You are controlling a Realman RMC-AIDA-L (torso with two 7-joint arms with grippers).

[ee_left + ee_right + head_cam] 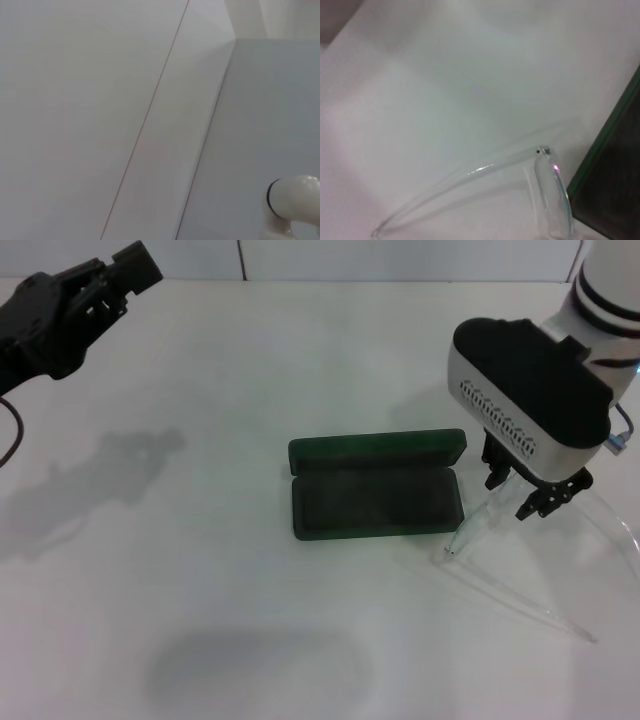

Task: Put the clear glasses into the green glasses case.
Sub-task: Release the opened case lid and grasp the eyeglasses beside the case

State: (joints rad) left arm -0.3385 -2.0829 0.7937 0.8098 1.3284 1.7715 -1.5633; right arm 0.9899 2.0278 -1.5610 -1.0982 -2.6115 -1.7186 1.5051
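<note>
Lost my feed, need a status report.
Right end effector above the clear glasses, not gripping. Left end effector parked far left. Green glasses case open, empty. Nothing in the way.

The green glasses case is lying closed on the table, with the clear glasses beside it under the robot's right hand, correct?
Not quite. The head view shows the green glasses case lying open, lid back and dark lining showing. The clear glasses do lie beside it, under the right hand.

Looks like a bare robot test bench in some lab, just a plain white matte tabletop point(250, 620) against a pale panelled wall point(330, 258) with thin seams.
</note>
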